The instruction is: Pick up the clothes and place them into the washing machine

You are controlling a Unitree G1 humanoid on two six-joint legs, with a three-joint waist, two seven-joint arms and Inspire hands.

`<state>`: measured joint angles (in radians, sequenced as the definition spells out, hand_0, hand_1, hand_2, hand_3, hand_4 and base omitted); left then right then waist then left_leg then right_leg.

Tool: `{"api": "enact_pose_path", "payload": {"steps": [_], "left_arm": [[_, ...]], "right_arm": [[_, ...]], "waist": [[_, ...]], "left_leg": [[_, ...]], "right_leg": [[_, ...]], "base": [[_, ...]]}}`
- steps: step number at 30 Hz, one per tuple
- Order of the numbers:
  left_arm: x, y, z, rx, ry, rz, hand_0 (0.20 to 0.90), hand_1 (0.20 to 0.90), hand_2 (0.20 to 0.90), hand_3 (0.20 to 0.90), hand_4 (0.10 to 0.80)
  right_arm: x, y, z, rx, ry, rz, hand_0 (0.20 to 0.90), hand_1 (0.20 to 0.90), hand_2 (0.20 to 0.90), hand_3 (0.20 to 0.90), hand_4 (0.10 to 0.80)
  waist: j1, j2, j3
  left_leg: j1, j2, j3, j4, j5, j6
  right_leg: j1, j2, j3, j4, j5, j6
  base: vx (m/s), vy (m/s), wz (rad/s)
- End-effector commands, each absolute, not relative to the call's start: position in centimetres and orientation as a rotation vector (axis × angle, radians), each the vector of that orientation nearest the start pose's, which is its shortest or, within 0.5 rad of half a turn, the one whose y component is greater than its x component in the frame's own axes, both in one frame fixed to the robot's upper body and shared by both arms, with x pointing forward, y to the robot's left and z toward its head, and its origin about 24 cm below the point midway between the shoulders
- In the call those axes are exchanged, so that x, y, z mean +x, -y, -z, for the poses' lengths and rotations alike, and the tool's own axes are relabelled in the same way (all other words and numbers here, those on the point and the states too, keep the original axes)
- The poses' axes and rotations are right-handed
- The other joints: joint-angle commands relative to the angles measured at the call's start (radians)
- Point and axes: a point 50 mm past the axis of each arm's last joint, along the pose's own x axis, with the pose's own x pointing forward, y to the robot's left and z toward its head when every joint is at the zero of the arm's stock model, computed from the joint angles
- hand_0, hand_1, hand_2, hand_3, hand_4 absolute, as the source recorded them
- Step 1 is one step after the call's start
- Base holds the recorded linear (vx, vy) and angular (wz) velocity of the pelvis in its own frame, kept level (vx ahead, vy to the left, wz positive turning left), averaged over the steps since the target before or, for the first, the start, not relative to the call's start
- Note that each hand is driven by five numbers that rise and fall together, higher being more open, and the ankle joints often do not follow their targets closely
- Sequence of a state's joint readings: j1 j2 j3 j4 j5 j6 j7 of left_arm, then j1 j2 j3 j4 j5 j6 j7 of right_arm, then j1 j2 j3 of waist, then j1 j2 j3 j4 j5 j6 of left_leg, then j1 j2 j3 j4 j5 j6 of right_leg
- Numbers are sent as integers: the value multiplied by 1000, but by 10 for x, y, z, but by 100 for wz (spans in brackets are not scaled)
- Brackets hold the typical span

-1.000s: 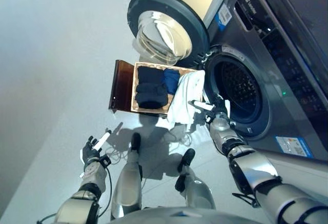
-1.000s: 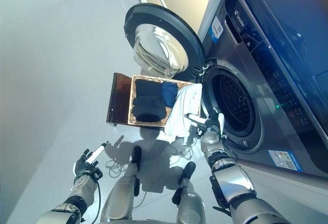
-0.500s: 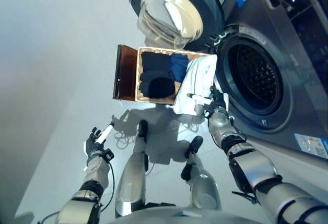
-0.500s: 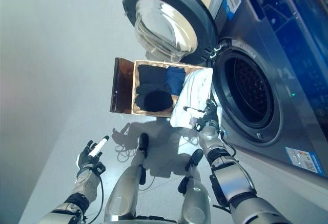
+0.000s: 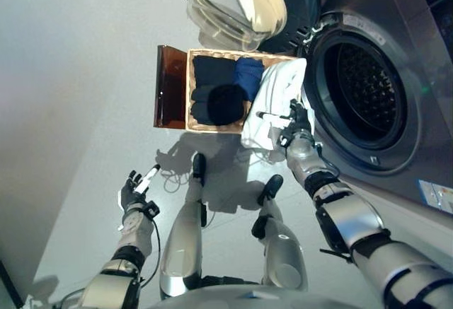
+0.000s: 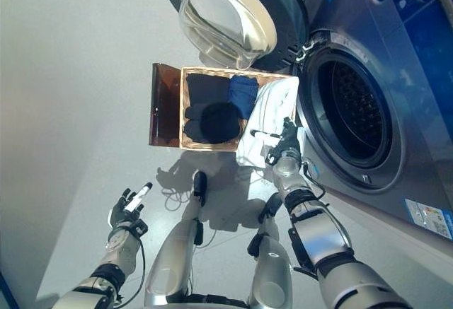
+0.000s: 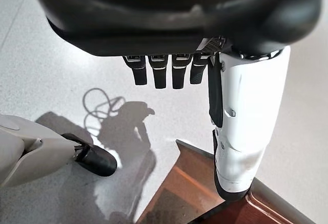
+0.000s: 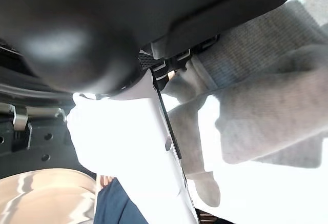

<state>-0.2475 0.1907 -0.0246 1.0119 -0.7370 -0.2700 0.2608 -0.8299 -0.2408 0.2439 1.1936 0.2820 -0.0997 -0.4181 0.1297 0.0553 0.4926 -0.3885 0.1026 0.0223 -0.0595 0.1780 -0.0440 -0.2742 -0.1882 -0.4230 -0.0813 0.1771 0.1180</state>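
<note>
On the grey floor, the right hand (image 5: 296, 126) has reached the white cloth (image 5: 274, 100) — fingers visible.

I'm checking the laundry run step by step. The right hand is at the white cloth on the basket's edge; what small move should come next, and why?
Probably close the right hand on the white garment. The hand sits right against that cloth, which hangs over the basket rim beside the washing machine's open drum, but a grip isn't evident. The left hand hangs open and empty over the floor.
</note>
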Motion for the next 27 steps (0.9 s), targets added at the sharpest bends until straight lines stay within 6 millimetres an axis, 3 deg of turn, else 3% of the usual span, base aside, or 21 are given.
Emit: {"api": "enact_pose_path", "payload": {"steps": [1,8,22,23,24,25,27], "left_arm": [[235,-243,76,-327,-428,-627,900,900,900,900,800],[235,-242,75,-332,-418,-618,900,900,900,900,800],[235,-240,67,-329,-368,-562,900,900,900,900,800],[236,-239,66,-329,-364,-559,900,900,900,900,800],[237,-239,66,-328,-364,-557,900,900,900,900,800],[236,-239,67,-326,-369,-558,900,900,900,900,800],[234,-238,70,-325,-387,-567,900,900,900,900,800]], "right_arm": [[404,178,-119,-289,-1,338,900,900,900,900,800],[409,183,-139,-288,44,367,900,900,900,900,800],[416,213,-180,-287,101,477,900,900,900,900,800],[416,214,-180,-287,101,479,700,700,700,700,657],[416,215,-182,-284,100,484,406,406,406,406,447],[416,215,-182,-281,99,485,200,200,200,200,300],[416,212,-181,-267,99,480,200,200,200,200,300]], "waist": [[21,3,15],[26,12,27],[45,45,27],[45,47,27],[46,48,27],[47,48,27],[47,47,27]], "left_leg": [[-23,-43,-52,-10,2,-52],[-48,-48,-58,-10,6,-48],[-139,-79,-99,-10,22,-36],[-141,-80,-100,-11,23,-35],[-143,-81,-101,-11,23,-33],[-143,-81,-102,-12,23,-33],[-139,-82,-99,-12,21,-31]], "right_leg": [[-2,-98,45,155,-87,97],[-38,-103,52,176,-91,96],[-125,-112,85,191,-92,95],[-130,-114,87,195,-92,95],[-134,-116,88,198,-92,95],[-134,-116,89,198,-92,95],[-135,-116,91,199,-92,95]], "base": [[0,0,0],[-1,2,1],[-8,9,4],[-7,32,2],[-5,29,4],[-3,23,6],[3,26,5]]}}
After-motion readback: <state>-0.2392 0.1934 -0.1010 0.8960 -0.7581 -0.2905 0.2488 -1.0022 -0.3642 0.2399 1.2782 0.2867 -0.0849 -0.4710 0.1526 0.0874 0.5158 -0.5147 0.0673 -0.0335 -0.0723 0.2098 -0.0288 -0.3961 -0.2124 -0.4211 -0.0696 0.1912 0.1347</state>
